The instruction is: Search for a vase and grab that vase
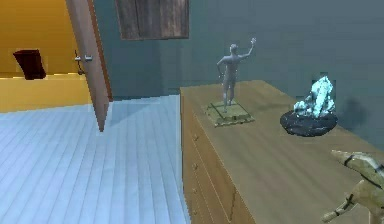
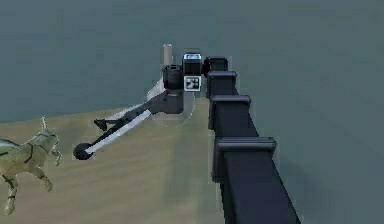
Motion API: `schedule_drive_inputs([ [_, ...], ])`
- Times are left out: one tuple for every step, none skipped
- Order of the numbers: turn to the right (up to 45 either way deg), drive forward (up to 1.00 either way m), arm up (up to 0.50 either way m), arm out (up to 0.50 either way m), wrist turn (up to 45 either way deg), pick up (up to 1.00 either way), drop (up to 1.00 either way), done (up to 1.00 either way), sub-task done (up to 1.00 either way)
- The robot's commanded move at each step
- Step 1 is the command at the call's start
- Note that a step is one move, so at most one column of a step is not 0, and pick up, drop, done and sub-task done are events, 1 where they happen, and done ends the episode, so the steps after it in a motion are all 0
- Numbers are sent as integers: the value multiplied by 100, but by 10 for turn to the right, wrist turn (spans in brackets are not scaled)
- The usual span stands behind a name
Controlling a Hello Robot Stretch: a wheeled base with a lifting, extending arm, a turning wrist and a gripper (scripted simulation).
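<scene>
Wooden dresser (image 1: 260, 150) on the forward view's right. A grey figure statue (image 1: 231, 80) stands upright on it, and beside that a pale crystal-like lump (image 1: 318, 100) rises from a dark round base. Vase or not, I cannot tell. In the arm side view the end effector (image 2: 90, 140) is over bare dresser top near a horse statue (image 2: 28, 165), holding nothing. Its grip state cannot be told.

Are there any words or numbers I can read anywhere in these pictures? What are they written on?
There are no words, numbers or signs to read.
White squares on the arm: black marks, a pattern, not letters.
Dark wall picture: no writing visible.
Grey statue: no label to be seen on its base.
</scene>
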Motion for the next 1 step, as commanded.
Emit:
schedule_drive_inputs([
  [0, 0, 0, 0, 450, 0, 0, 0, 0],
])
